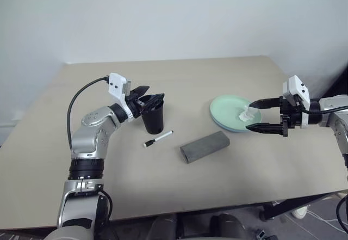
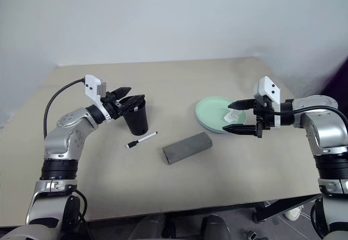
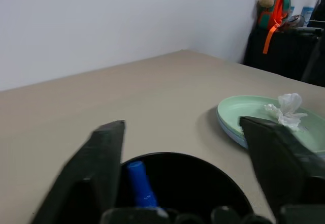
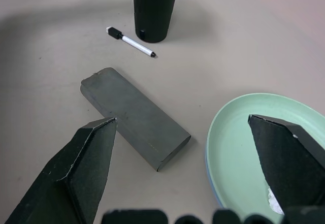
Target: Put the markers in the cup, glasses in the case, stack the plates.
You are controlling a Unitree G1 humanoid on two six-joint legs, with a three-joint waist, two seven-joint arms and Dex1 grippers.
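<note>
The black cup (image 1: pixel 154 121) stands left of centre, and a blue-capped marker (image 3: pixel 139 183) stands inside it. My left gripper (image 1: pixel 154 96) is level at the cup's rim, open, with a finger on each side of the mouth and nothing between them. A black-capped marker (image 1: pixel 158 139) lies on the table just in front of the cup. The grey case (image 1: pixel 205 146) lies shut at the centre. The mint green plate (image 1: pixel 223 109) rests on the light blue plate (image 4: pixel 209 169). My right gripper (image 2: pixel 229 116) is open over the plates' right side. The glasses are out of view.
A crumpled white tissue (image 3: pixel 287 109) lies on the green plate, between my right gripper's fingers. The beige table (image 1: pixel 228 180) has bare room in front of the case and along the back. Its right edge is near my right arm.
</note>
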